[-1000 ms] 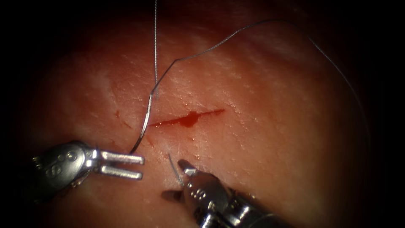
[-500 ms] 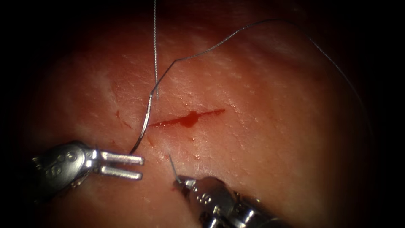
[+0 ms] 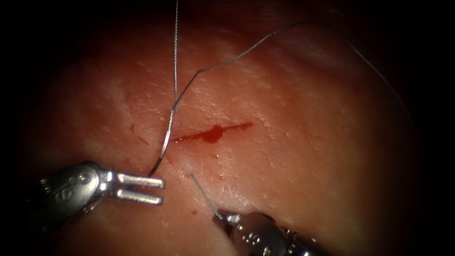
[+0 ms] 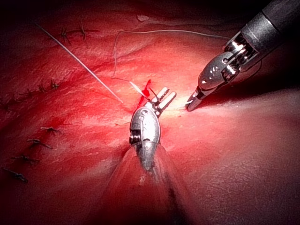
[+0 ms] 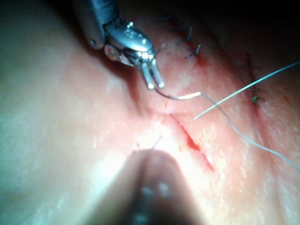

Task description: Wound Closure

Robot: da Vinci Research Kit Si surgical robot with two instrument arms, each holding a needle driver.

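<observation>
The curved needle (image 3: 165,142) lies over the tissue (image 3: 294,156) by the left end of the cut (image 3: 213,133). Its rear half arcs up to the thread (image 3: 246,50); its front part (image 3: 204,194) is at my left tool's jaws. My right tool (image 3: 222,217) is shut on the thread that comes out of the skin below the cut. My left tool (image 3: 160,188) rests at the lower left, its slim jaws parallel, close together and holding the needle's front end. The left wrist view has both tools (image 4: 168,94) (image 4: 190,105). The right wrist view has the left tool (image 5: 155,86) by the needle (image 5: 180,97).
The thread loops over the upper tissue and off to the right; a second strand (image 3: 175,52) runs straight up. Red fluid fills the cut. Older stitched rows lie on the tissue (image 4: 28,140) (image 5: 187,40).
The right tool's jaws closed on the thread's end and moved down and right, drawing more thread out of the tissue. The needle's rear shifted slightly. The left tool barely moved.
</observation>
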